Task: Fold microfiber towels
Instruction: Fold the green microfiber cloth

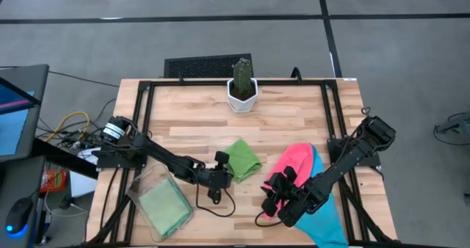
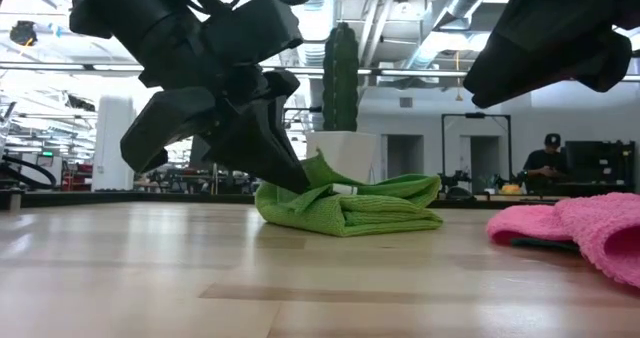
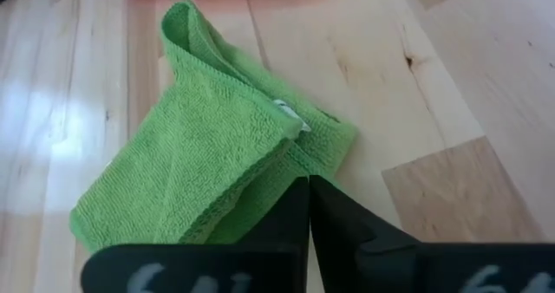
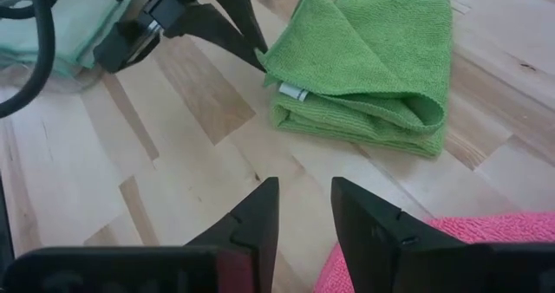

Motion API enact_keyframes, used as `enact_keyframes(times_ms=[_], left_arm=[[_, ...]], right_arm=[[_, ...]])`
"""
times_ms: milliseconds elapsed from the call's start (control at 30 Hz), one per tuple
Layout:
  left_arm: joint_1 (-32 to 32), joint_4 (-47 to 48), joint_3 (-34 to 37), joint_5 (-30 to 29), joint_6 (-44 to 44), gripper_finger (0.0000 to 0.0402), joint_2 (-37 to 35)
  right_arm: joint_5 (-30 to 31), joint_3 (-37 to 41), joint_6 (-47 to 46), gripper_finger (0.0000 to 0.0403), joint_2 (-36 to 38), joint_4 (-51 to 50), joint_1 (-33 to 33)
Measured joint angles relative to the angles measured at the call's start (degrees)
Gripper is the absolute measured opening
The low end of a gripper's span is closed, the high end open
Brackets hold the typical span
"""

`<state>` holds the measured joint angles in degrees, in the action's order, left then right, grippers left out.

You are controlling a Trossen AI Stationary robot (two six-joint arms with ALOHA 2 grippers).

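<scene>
One fuzzy light green microfiber towel (image 1: 244,159) lies half-folded at desk (image 1: 294,123) centre, its corner pinched in the closed left hand (image 1: 223,161). Lower right, the pink and blue towels (image 1: 299,160) await folding beneath the open, empty right hand (image 1: 273,191).

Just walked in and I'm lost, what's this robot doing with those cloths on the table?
It's folding microfiber towels. The left gripper is shut on a corner of the green towel, which lies folded near the middle of the table. The right gripper hovers open nearby, holding nothing, above the pink towel that lies over a blue towel. Another green cloth sits in the clear bin by the left arm. A potted cactus stands at the far edge.
</scene>
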<state>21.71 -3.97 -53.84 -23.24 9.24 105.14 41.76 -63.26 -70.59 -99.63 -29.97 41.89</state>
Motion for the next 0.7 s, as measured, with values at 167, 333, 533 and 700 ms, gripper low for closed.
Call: enact_keyframes(times_ms=[167, 333, 533, 700], left_arm=[[0.2, -0.6, 0.0, 5.0, -1.4, 0.0016, 0.0], [1.2, -0.6, 0.0, 8.4, 0.8, 0.0057, 0.0], [0.7, -0.7, 0.0, 5.5, 1.1, 0.0134, 0.0], [0.5, -1.3, 0.0, 1.7, 1.1, 0.0174, 1.3]], right_arm=[[0.0, 0.0, 0.0, 0.0132, 0.0, 0.0, 0.0], [0.0, 0.0, 0.0, 0.0132, 0.0, 0.0, 0.0], [0.0, 0.0, 0.0, 0.0134, 0.0, 0.0, 0.0], [0.0, 0.0, 0.0, 0.0133, 0.0, 0.3, 0.0]])
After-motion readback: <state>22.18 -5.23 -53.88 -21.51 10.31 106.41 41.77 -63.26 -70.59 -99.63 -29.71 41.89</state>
